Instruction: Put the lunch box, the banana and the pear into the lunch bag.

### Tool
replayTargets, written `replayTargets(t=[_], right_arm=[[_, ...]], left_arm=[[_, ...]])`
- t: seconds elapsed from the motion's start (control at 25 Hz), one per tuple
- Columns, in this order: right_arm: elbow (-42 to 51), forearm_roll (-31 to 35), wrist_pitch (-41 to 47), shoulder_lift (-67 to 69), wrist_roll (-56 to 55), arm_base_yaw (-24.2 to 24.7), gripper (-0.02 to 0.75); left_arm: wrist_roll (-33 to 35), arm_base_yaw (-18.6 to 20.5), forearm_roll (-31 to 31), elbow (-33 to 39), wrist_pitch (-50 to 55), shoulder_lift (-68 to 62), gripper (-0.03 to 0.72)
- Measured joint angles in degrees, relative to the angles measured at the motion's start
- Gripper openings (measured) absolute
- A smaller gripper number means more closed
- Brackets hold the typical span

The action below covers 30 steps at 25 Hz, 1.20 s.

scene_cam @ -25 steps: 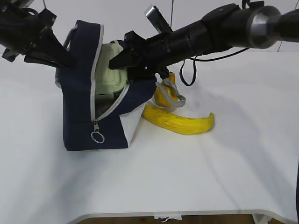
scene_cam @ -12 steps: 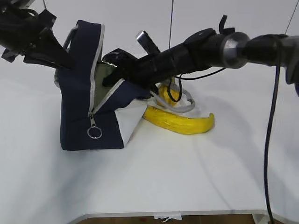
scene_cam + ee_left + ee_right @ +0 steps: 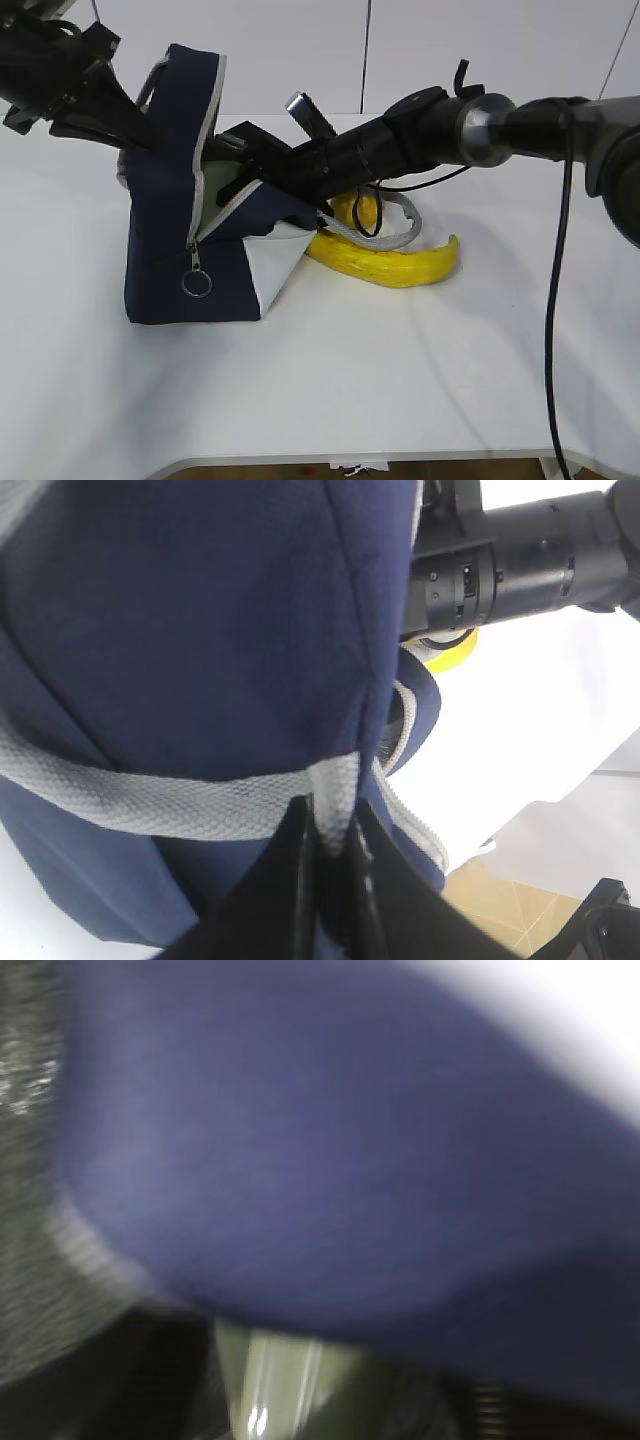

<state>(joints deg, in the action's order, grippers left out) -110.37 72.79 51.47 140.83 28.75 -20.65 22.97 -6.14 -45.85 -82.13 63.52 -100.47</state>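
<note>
The navy lunch bag (image 3: 165, 230) stands tilted at the left with its zippered side open. My left gripper (image 3: 132, 128) is shut on the bag's grey handle (image 3: 200, 805), pinched between its fingers (image 3: 335, 880). My right gripper (image 3: 240, 162) reaches into the opening from the right. In the blurred right wrist view it is shut on the pale green lunch box (image 3: 275, 1380), under navy fabric (image 3: 350, 1160). A sliver of the box (image 3: 214, 186) shows inside the bag. The banana (image 3: 395, 264) lies on the table right of the bag. The pear (image 3: 352, 210) sits behind it, partly hidden.
The bag's second grey handle (image 3: 390, 228) lies looped over the pear and the banana. A metal zipper ring (image 3: 196, 285) hangs on the bag's front. The right arm (image 3: 440, 130) spans the middle of the white table (image 3: 420, 380). The table's front edge is near.
My right gripper has pushed the lunch box from the bag's mouth deep inside, so the box is almost hidden. The bag's tilt and its flap are about the same. The left gripper has held still.
</note>
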Motion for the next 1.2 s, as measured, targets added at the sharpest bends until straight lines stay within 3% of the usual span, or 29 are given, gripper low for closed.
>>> replayTargets(t=[0.2, 0.28, 0.44, 0.76, 0.96, 1.2], right_arm=[[-1.5, -0.8, 1.6, 0.3, -0.3, 0.0, 0.440], [-3.0, -0.9, 3.2, 0.4, -0.4, 0.0, 0.523], [-7.3, -6.6, 7.0, 0.6, -2.8, 0.0, 0.602], [-24.2, -33.3, 18.0, -0.2, -14.9, 0.0, 0.610], [-30.9, -38.3, 18.8, -1.3, -18.2, 0.1, 0.593], [-29.2, -45.1, 19.5, -7.3, -18.6, 0.1, 0.590]], left_arm=[[0.0, 0.0, 0.0, 0.0, 0.0, 0.0, 0.013], [0.0, 0.0, 0.0, 0.0, 0.0, 0.0, 0.013], [0.1, 0.0, 0.0, 0.0, 0.3, 0.0, 0.013], [0.1, 0.0, 0.0, 0.0, 1.1, 0.0, 0.013], [0.1, 0.0, 0.0, 0.0, 1.1, 0.0, 0.013], [0.1, 0.0, 1.5, 0.0, 1.2, 0.0, 0.013]])
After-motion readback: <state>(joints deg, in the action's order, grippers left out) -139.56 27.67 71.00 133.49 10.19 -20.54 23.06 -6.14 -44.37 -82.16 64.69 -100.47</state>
